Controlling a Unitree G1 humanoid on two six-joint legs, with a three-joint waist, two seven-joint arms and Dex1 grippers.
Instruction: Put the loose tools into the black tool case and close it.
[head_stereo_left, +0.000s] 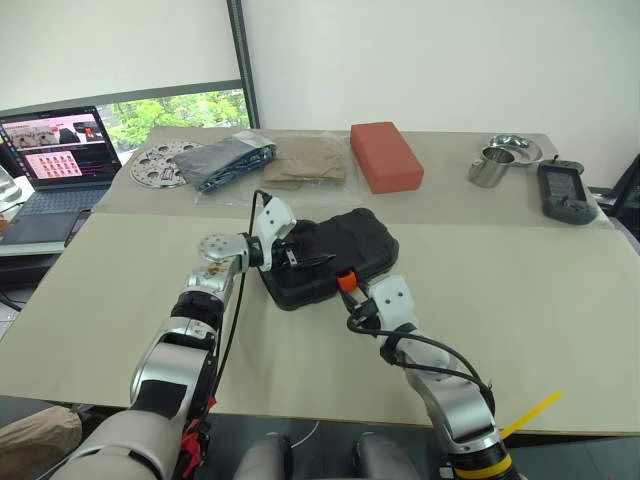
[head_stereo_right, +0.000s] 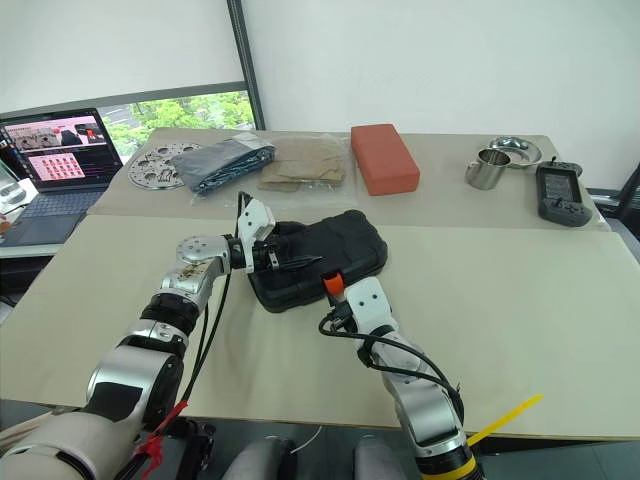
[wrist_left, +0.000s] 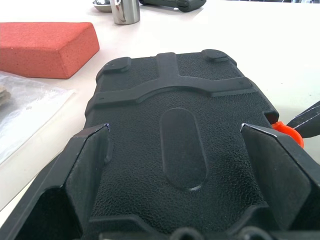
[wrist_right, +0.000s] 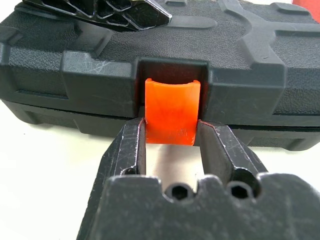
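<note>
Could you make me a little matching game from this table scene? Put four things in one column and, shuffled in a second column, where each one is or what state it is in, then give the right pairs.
Things:
1. black moulded plastic tool case
2. small orange latch
3. red-orange brick-like block
4. open laptop

Places or states:
A. far side of the table, beyond the case
B. lid down, left tool open above it
C. off the table's left edge, screen lit
D. between the two fingers of the right tool

Pairs: 1-B, 2-D, 3-A, 4-C
</note>
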